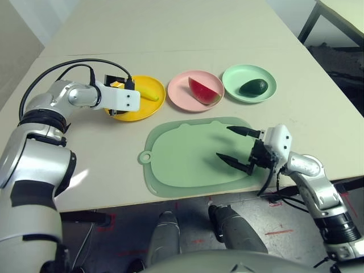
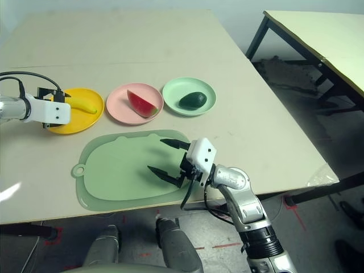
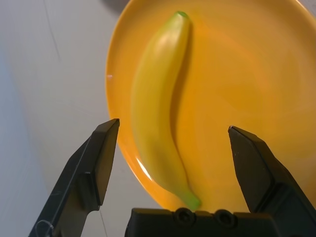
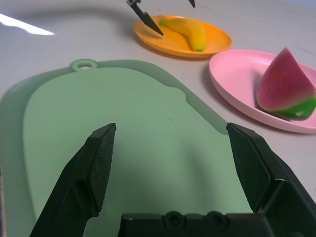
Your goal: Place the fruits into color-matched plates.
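Nearest, the right pincer gapes empty over the cutting mat. Banana, watermelon and avocado sit on yellow, pink and green plates (matched, seemingly finished); the left pincer, wide open, holds nothing.

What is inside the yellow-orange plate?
The banana lies in the yellow-orange plate. The plate's surface directly beneath the banana cannot be seen, because the fruit covers it.

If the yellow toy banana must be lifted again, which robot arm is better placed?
Probably the left: its open jaws hover over the yellow toy banana on the orange plastic plate; the right jaws are over the green mat.
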Controlling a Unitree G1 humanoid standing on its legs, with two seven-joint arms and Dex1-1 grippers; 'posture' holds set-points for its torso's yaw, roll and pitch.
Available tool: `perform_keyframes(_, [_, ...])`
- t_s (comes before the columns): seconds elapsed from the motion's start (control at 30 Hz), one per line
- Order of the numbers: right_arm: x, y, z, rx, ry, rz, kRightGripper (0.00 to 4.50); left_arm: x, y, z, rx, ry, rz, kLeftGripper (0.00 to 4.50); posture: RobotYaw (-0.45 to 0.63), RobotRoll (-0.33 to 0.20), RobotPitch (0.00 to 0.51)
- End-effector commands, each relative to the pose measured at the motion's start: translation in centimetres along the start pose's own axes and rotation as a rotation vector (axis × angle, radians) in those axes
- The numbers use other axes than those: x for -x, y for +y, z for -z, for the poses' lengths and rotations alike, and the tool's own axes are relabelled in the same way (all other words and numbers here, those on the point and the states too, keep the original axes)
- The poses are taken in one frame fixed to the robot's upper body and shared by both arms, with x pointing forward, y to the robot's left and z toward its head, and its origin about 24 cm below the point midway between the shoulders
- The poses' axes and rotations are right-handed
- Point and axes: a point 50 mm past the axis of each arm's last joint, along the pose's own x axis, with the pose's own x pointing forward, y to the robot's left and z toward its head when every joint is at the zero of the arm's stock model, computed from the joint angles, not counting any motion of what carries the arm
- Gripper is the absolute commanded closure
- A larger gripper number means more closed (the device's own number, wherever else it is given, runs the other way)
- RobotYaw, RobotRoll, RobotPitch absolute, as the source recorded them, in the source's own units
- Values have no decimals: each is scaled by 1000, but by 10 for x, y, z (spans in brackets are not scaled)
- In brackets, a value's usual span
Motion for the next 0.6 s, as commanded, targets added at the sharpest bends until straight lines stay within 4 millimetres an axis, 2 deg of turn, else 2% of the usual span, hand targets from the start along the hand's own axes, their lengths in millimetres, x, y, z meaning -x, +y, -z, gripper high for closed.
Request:
perform_keyframes(0.03, [10,-13,4,5,25,94,0,7,12,-5,98,-103,-106,17,-157,0,187])
perform_keyframes(0.17, [24,-31,8,16,51,235,0,12,21,-13,307,-282,-255,17,-156,0,189])
perform_keyframes(0.27, [36,-43,12,29,71,340,0,17,20,-18,462,-404,-344,17,-153,0,189])
perform_keyframes(0.47, [75,-69,21,29,113,589,0,35,-13,-35,921,-529,-607,17,-131,0,206])
perform_keyframes(0.53, [88,-74,26,38,140,643,0,43,-31,-40,1053,-501,-689,17,-128,0,212])
perform_keyframes(0.6, [96,-76,29,41,150,678,0,51,-50,-43,1100,-450,-697,17,-134,0,223])
